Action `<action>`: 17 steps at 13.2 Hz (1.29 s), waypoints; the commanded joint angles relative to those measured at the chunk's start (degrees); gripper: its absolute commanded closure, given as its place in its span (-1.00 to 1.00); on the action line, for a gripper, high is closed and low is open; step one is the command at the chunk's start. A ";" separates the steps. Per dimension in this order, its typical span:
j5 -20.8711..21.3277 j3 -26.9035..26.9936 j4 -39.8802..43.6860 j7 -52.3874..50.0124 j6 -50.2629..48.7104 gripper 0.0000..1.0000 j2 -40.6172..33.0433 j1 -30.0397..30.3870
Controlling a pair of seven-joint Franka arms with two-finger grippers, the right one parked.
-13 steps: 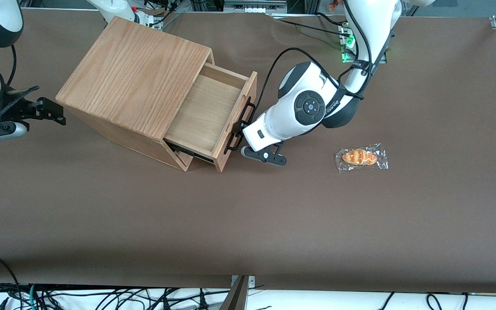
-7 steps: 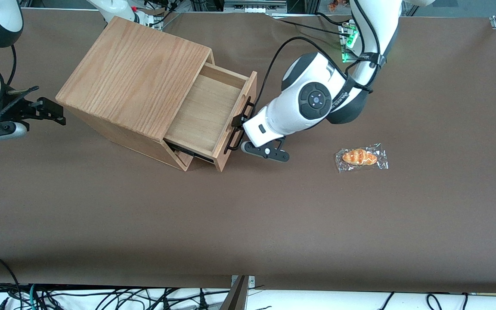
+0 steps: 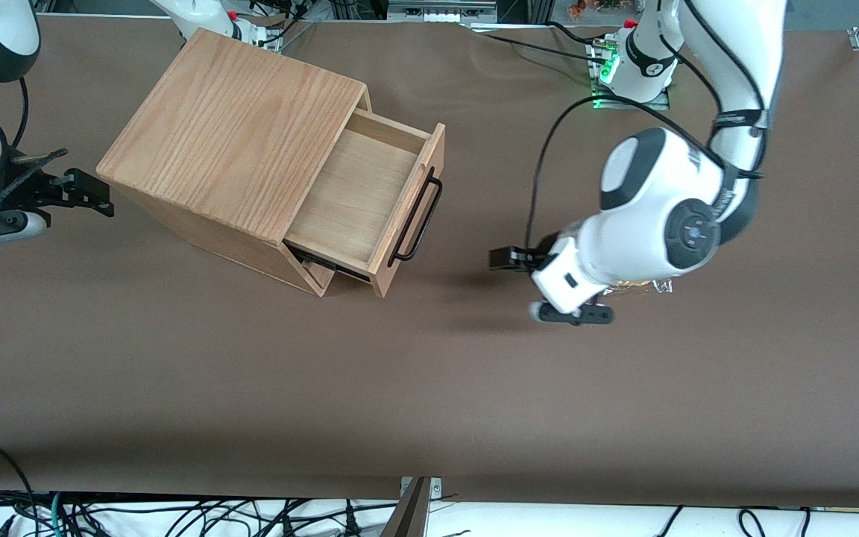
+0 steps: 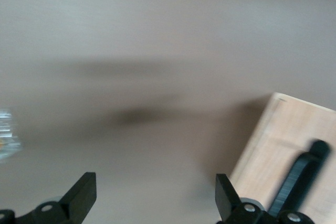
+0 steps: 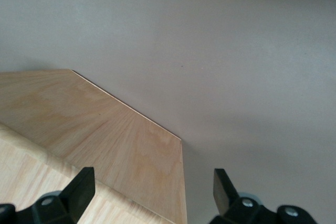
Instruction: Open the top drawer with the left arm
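Observation:
The light oak cabinet (image 3: 236, 127) stands toward the parked arm's end of the table. Its top drawer (image 3: 359, 198) is pulled well out and its wooden floor shows bare. The black bar handle (image 3: 416, 216) on the drawer's front is free. My left arm (image 3: 653, 216) is out in front of the drawer, and its gripper (image 3: 510, 259) hangs above the table, well apart from the handle. In the left wrist view the gripper (image 4: 156, 182) is open with nothing between its fingers. The drawer front (image 4: 283, 140) and handle (image 4: 302, 179) show there too.
A wrapped pastry (image 3: 653, 284) lies on the brown table under my left arm, mostly hidden by it; its clear wrapper (image 4: 5, 135) shows in the left wrist view. Cables run along the table edge nearest the front camera.
The gripper has let go of the drawer handle and moved away from the drawer toward the working arm's end of the table, short of the pastry. The drawer stays pulled out.

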 commanded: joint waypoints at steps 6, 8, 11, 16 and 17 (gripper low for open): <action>9.24 -0.51 -1.61 13.12 -3.04 -1.00 -0.47 12.81; 10.05 -0.42 -5.19 19.17 -2.69 -1.00 -2.91 16.50; 10.66 3.34 -22.55 29.82 5.71 -1.00 -15.80 17.83; 16.97 9.51 -33.51 32.13 5.93 -1.00 -33.49 16.52; 17.60 9.51 -33.17 32.13 3.75 -1.00 -35.34 15.99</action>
